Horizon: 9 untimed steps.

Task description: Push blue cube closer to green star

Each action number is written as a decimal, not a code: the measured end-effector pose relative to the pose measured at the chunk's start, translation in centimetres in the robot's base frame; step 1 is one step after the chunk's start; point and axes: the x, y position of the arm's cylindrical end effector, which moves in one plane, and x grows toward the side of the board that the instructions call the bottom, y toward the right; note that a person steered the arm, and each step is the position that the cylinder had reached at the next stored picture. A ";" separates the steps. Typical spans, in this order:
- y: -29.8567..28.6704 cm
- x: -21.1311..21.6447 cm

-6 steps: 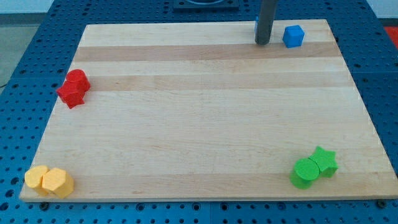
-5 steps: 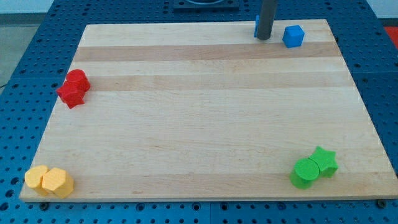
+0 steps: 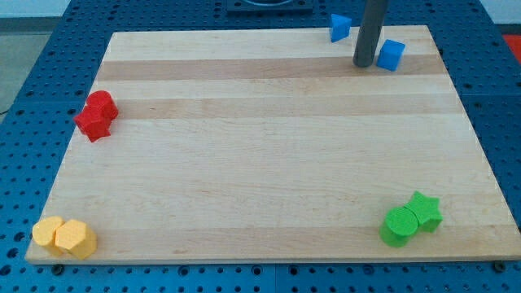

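Observation:
The blue cube [image 3: 391, 54] sits near the view's top right corner of the wooden board [image 3: 269, 146]. My tip [image 3: 364, 63] rests on the board just to the cube's left, touching or almost touching it. The green star [image 3: 426, 210] lies near the view's bottom right corner, pressed against a green cylinder [image 3: 399, 226] on its left. The star is far below the cube in the view.
A second blue block [image 3: 340, 27] sits at the board's top edge, left of the rod. Two red blocks [image 3: 97, 115] lie at the left edge. Two yellow blocks [image 3: 64, 237] lie at the bottom left corner.
My tip moved right and slightly down, from beside the other blue block to the blue cube's left side. The cube shifted slightly right and down. The other blue block is uncovered.

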 end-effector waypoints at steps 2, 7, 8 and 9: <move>5.6 -4.2; 3.3 -0.3; 3.5 4.0; 3.4 8.9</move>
